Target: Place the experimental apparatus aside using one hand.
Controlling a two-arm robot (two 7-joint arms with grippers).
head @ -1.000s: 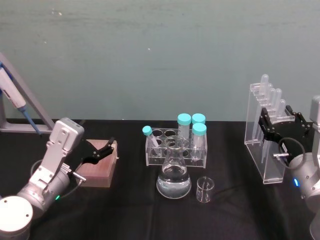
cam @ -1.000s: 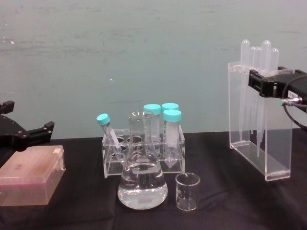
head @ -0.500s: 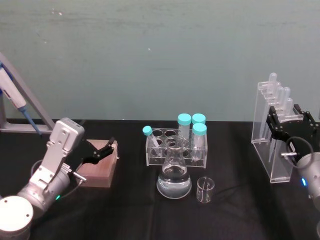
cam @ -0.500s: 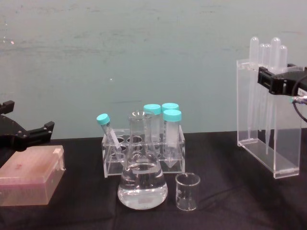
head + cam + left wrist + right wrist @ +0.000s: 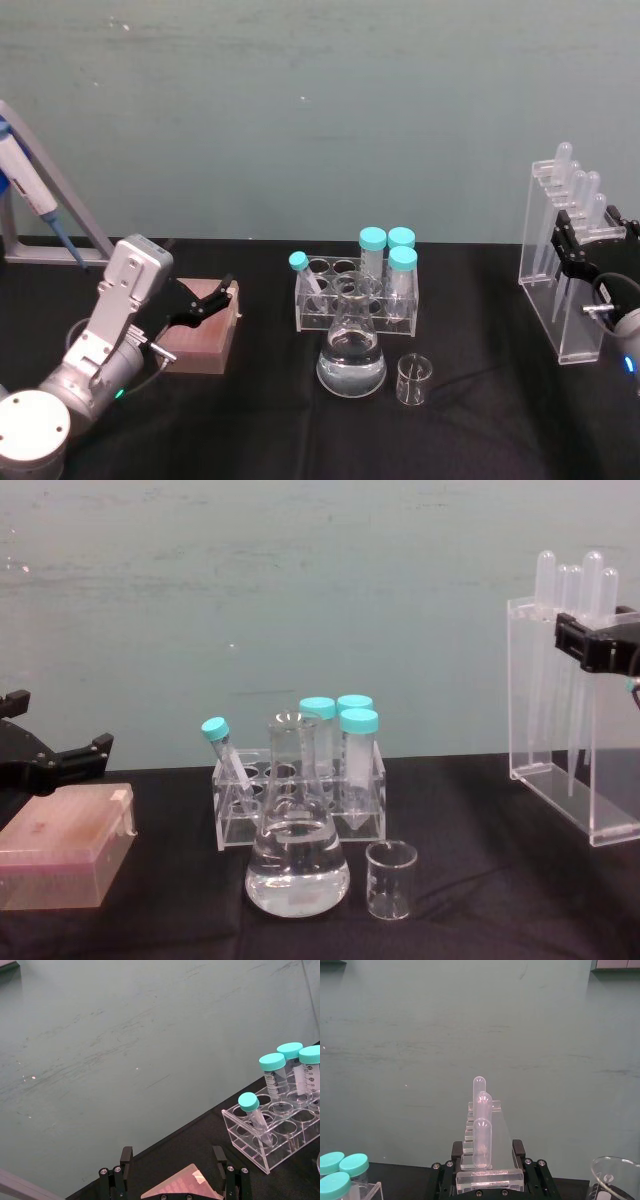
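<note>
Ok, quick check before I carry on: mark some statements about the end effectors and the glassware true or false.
1. The right end effector is shut on the pipette stand. True.
2. The beaker is full of liquid. False: it looks empty; the clear liquid is in the conical flask beside it.
3. The tube rack holds four teal-capped tubes. True.
4. The left end effector grips the conical flask. False: it is open at the pink box, at the robot's far left.
5. The tube rack stands in front of the flask. False: it is behind it.
</note>
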